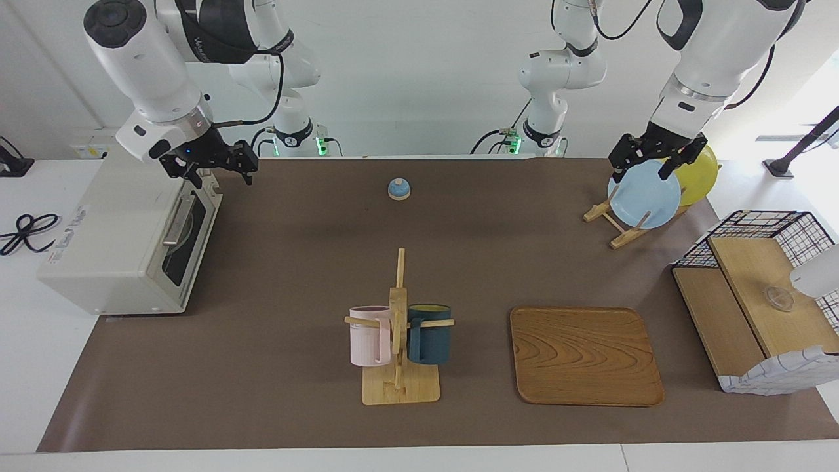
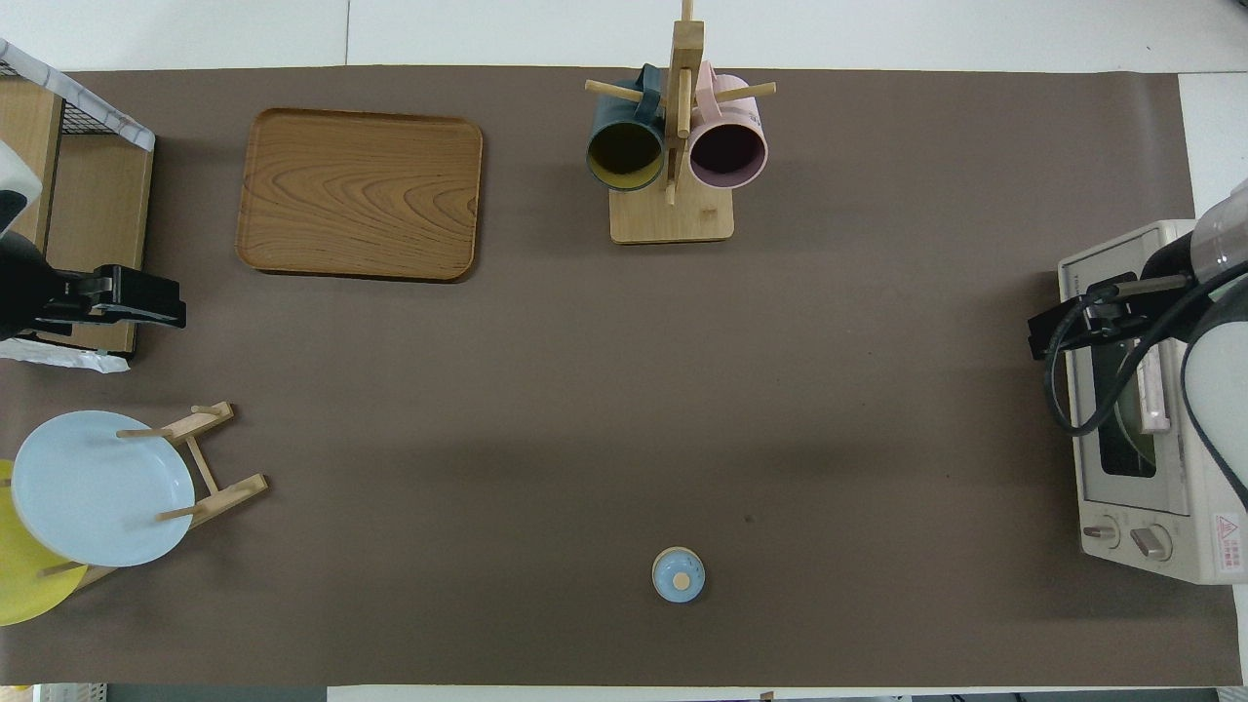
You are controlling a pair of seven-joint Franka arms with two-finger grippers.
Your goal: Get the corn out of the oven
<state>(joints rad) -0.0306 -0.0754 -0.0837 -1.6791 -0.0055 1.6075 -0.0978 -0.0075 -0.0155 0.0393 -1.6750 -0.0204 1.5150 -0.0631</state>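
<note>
The cream-white oven (image 1: 111, 236) stands at the right arm's end of the table, its glass door shut and its bar handle (image 1: 175, 219) facing the table's middle. The corn is hidden; only a dim shape shows through the door window (image 2: 1131, 429). My right gripper (image 1: 213, 172) hangs open and empty just above the oven's upper door edge, at the end nearest the robots, and in the overhead view this right gripper (image 2: 1058, 331) covers part of the door. My left gripper (image 1: 641, 172) waits open near the plate rack; the overhead view shows the left gripper (image 2: 146, 297) too.
A mug rack (image 1: 400, 328) with a pink and a dark blue mug stands mid-table, a wooden tray (image 1: 585, 355) beside it. A blue plate (image 1: 645, 196) and a yellow plate (image 1: 698, 174) lean in a wooden rack. A wire basket (image 1: 754, 288) and a small blue bell (image 1: 398, 189) are also here.
</note>
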